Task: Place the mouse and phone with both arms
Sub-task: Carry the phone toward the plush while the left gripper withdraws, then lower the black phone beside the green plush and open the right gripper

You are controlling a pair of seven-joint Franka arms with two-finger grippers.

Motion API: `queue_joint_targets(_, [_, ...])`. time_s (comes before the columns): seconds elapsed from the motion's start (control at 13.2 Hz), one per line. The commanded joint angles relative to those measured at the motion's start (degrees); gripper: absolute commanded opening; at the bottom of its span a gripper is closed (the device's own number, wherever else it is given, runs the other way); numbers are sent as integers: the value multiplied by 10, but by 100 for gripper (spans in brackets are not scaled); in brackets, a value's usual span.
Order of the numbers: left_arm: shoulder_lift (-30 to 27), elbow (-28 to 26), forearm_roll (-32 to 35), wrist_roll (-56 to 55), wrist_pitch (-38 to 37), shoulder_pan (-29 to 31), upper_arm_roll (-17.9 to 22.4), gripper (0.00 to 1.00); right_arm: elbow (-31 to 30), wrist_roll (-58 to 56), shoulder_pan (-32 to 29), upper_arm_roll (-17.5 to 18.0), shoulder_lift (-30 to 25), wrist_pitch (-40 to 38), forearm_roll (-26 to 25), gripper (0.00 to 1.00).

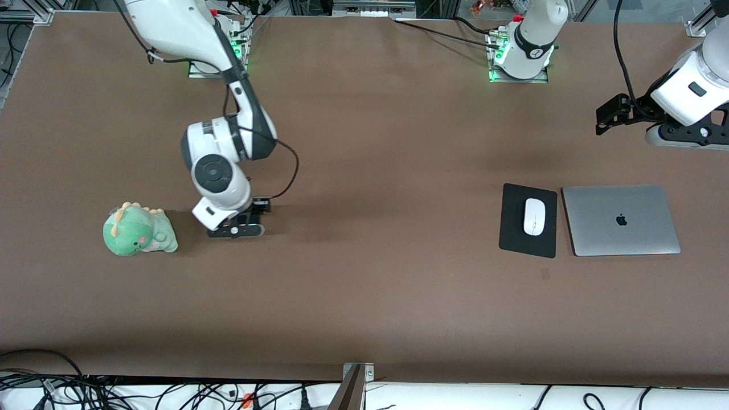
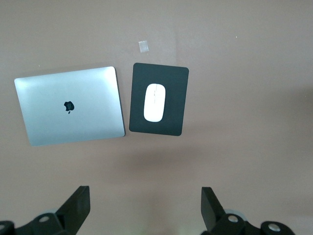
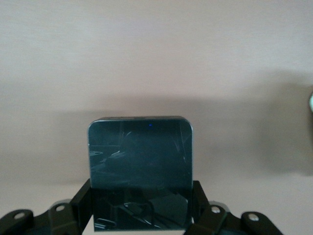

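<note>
A: Where is your right tool [image 3: 142, 215] now?

B: It is low over the brown bench [image 1: 364, 296], toward the right arm's end, just beside the green plush dinosaur [image 1: 138, 230]. Its fingers [image 3: 80, 205] are closed on the two long edges of the phone [image 3: 141, 169]. In the right wrist view the black glass of the phone stands out from between the fingers, with its rounded corners free.

A: Can you see the phone from the front camera?

B: No, there the wrist and the tool [image 1: 236, 228] cover it. I see it only in the right wrist view.

A: And your left tool [image 2: 144, 205]?

B: It is up in the air at the left arm's end of the bench [image 2: 244, 49], and this arm waits. Its two fingers [image 2: 78, 203] are wide apart and hold nothing.

A: Where is the mouse [image 1: 534, 216]?

B: The white mouse lies on the black mouse pad [image 1: 512, 228], about in its middle. It is not touched by any tool. The pad lies just beside the closed silver laptop [image 1: 621, 220], on the side toward the right arm's end. The left wrist view shows the mouse [image 2: 154, 102], the pad [image 2: 168, 78] and the laptop [image 2: 71, 105] from above, and also a small pale piece of tape [image 2: 143, 46] on the bench near the pad.
</note>
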Motion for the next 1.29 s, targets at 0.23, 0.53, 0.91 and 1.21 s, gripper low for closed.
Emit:
queue_joint_targets(0.23, [-14,-16,16,-12,11,0,-6,100,-46,-136,-65,6,27,96,68,47])
queue_joint_targets(0.53, [-13,-13,18,-5,14,2,-6,100,-62,-141,-65,9,37,139,82,76])
queue_joint_targets(0.91, [-13,-13,17,-4,14,4,-5,100,-31,-55,-59,10,-70,-15,83,100])
queue_joint_targets(1.21, [-13,-13,17,-4,14,4,-5,100,-8,-47,-60,-8,-209,-161,70,100])
